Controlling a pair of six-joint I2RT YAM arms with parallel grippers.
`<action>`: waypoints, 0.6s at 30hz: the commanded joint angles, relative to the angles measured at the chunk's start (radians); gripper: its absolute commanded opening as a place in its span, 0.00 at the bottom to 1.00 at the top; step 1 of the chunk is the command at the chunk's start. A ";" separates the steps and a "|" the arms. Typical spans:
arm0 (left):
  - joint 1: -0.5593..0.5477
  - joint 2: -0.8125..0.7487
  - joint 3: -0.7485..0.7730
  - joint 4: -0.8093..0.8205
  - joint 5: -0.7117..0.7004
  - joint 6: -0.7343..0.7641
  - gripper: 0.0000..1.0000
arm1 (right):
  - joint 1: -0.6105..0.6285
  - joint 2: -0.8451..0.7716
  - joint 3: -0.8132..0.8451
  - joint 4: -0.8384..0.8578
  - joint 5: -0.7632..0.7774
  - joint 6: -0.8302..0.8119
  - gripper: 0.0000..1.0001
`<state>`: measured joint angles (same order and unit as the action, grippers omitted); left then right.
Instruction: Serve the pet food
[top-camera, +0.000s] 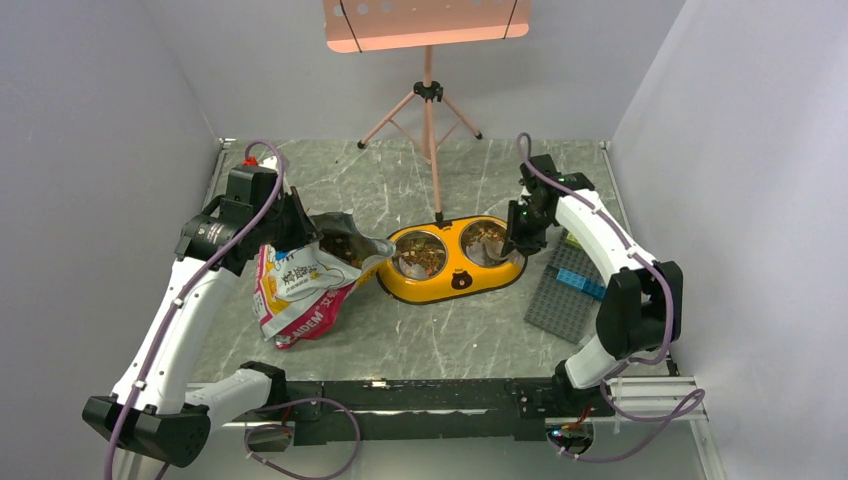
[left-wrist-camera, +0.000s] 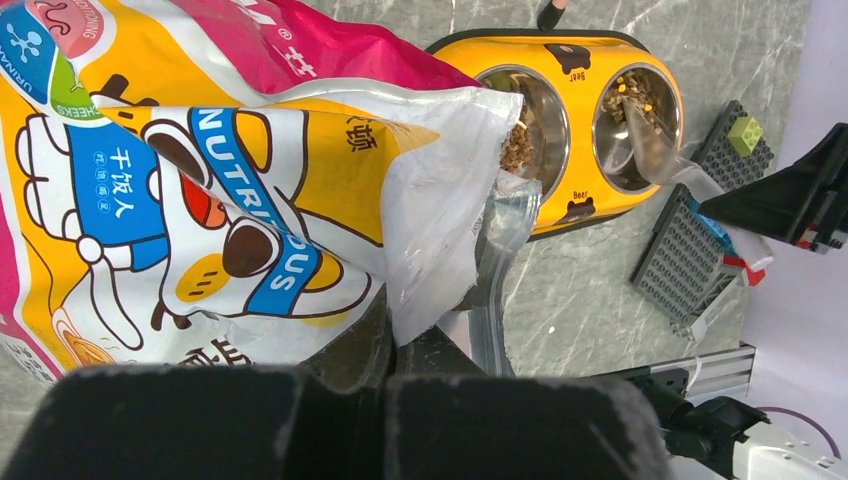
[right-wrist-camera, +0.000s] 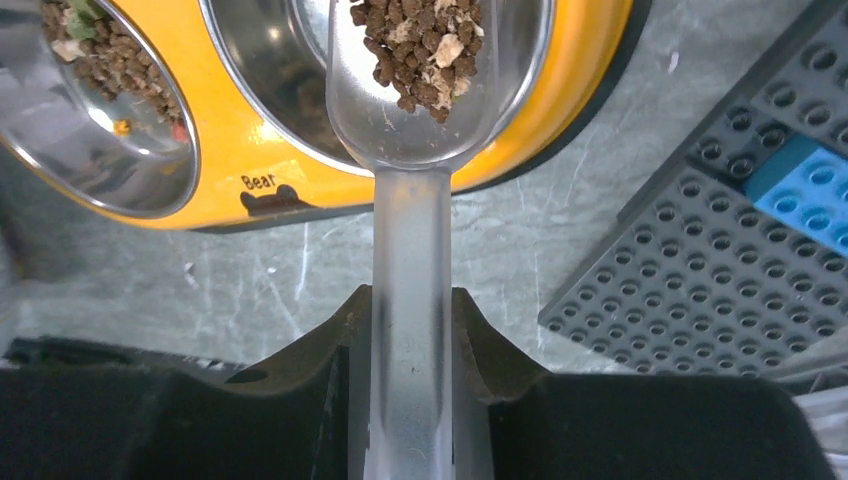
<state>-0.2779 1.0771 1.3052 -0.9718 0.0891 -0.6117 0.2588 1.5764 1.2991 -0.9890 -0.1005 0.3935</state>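
The bag (top-camera: 300, 290) is held at its top edge by the left gripper (top-camera: 300, 226), jaws pinched fully together on the crinkly film. In the left wrist view the film is seen running down btwn the black fingers (left-wrist-camera: 300, 420). The bag is tilted, magenta band low toward the near edge of the table (top-camera: 400, 335), open mouth turned toward the feeder (top-camera: 440, 287). Brown kibble (top-camera: 345, 248) is seen inside the mouth.

The right gripper (right-wrist-camera: 410, 350) is closed narrowly on the handle of a clear scoop (right-wrist-camera: 410, 200), fingers pressed against both sides. The scoop is held w/ its cup over the feeder's right bowl (top-camera: 487, 240). It is loaded w/ kibble, brown w/ a few pale bits. More kibble is seen in the left bowl (top-camera: 420, 252) and at the bottom of the right one.

The feeder is yellow w/ small bear prints and sits nr the table ctr, just beside the bag's mouth. A grey studded baseplate (top-camera: 560, 290) is laid to the feeder's right, a blue brick (top-camera: 580, 283) on it. A green brick (left-wrist-camera: 743, 133) is seen at its far end. A tripod stand (top-camera: 428, 100) w/ a pinkish panel is set behind, one leg ending just behind the feeder.
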 joint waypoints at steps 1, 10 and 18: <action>0.002 -0.060 0.052 0.267 0.071 0.013 0.00 | -0.083 0.008 0.070 -0.159 -0.130 0.007 0.00; 0.005 -0.057 0.061 0.271 0.065 0.026 0.00 | -0.160 0.012 0.040 -0.159 -0.343 0.022 0.00; 0.006 -0.057 0.066 0.271 0.077 0.011 0.00 | -0.188 0.005 -0.013 -0.080 -0.466 0.094 0.00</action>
<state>-0.2741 1.0748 1.3052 -0.9668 0.0944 -0.5861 0.0883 1.5974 1.2953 -1.0958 -0.4931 0.4332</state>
